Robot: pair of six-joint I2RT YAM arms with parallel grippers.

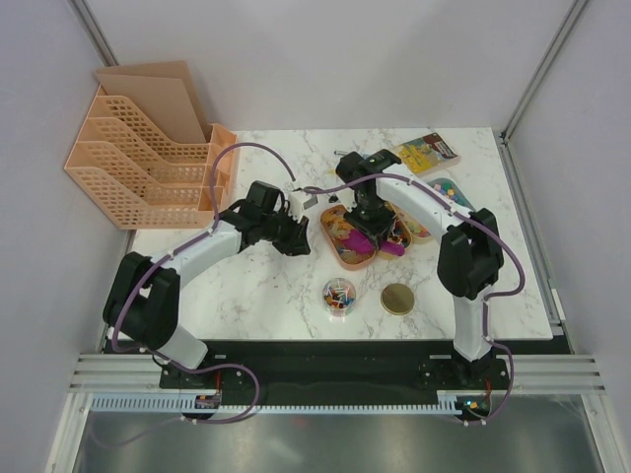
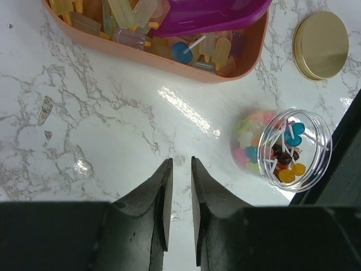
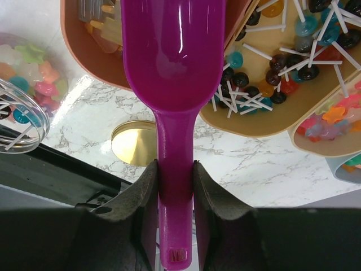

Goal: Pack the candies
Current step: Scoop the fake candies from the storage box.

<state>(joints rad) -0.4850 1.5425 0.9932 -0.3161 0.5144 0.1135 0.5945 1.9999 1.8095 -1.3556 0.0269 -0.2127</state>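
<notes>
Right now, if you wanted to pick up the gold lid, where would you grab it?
By its rim, from straight above. The lid lies flat on the table, a thin round disc with no knob, so a pincer must straddle it and squeeze two opposite edges. The left pincer is probably best: it is empty, while the right pincer holds the scoop.

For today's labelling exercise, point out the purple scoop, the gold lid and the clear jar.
purple scoop (image 3: 175, 51): right wrist view, its bowl.
gold lid (image 2: 322, 45): left wrist view, its centre.
clear jar (image 2: 242, 144): left wrist view, its side wall.
</notes>
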